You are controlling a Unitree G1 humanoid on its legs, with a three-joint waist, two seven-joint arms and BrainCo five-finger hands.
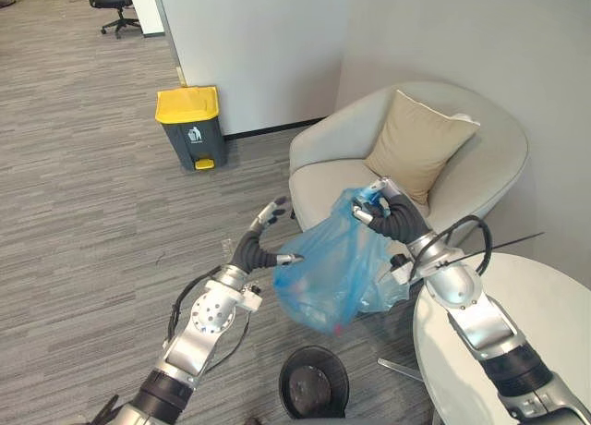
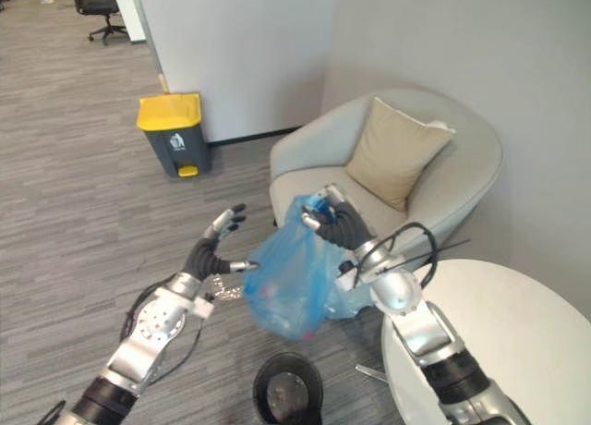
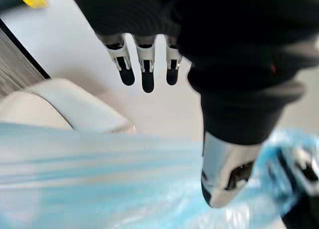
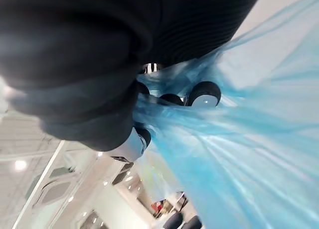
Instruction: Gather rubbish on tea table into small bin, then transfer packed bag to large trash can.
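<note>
Gathering looks done to me: my right hand [image 1: 392, 212] is clenched on the neck of the blue bag [image 1: 328, 277] hanging below it, clear of the small black bin [image 1: 314, 381] underneath, left hand [image 1: 263, 240] spread open just beside the bag, and the yellow-lidded trash can [image 1: 192, 127] sits well beyond, so only the carry's left.

Right hand [image 1: 392, 214] fisted (left hand [image 1: 261, 242] splayed)

Reading no words or numbers; spotting just a white litter pictogram [image 1: 194, 136] on the grey trash can [image 1: 190, 120] at ten o'clock.
</note>
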